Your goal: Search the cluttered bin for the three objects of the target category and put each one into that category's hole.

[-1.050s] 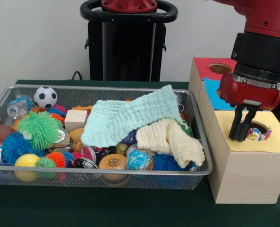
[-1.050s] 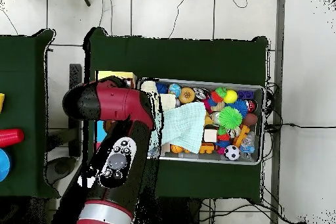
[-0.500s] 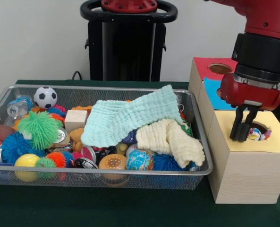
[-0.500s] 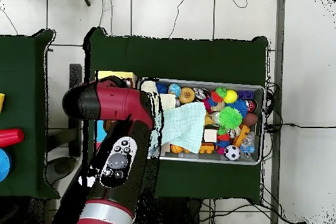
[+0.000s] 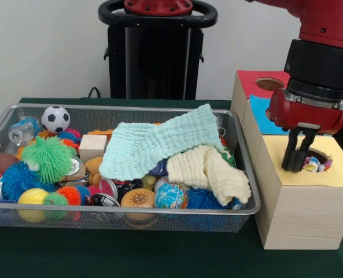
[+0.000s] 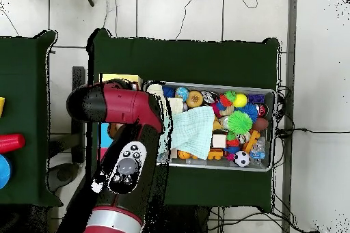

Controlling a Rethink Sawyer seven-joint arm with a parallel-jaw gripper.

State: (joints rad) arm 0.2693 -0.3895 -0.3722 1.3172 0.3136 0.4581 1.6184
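Green cloth covers the desk under the wire bin (image 5: 243, 211) of toys. From above, the red arm (image 5: 324, 55) points down at a slight tilt, its gripper (image 5: 297, 165) closed above the yellow box's hole (image 5: 317, 159), where a colourful ball (image 5: 310, 164) sits.

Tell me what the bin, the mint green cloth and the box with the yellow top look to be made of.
Bin: metal wire mesh, silvery, see-through walls under a solid shiny rim.
Mint green cloth: soft woven fabric, probably cotton muslin; matte, crinkled, draping in folds.
Box with the yellow top: pale unfinished wood, judging by the grain lines on its front; the yellow top looks like paper or paint, hard to tell which.
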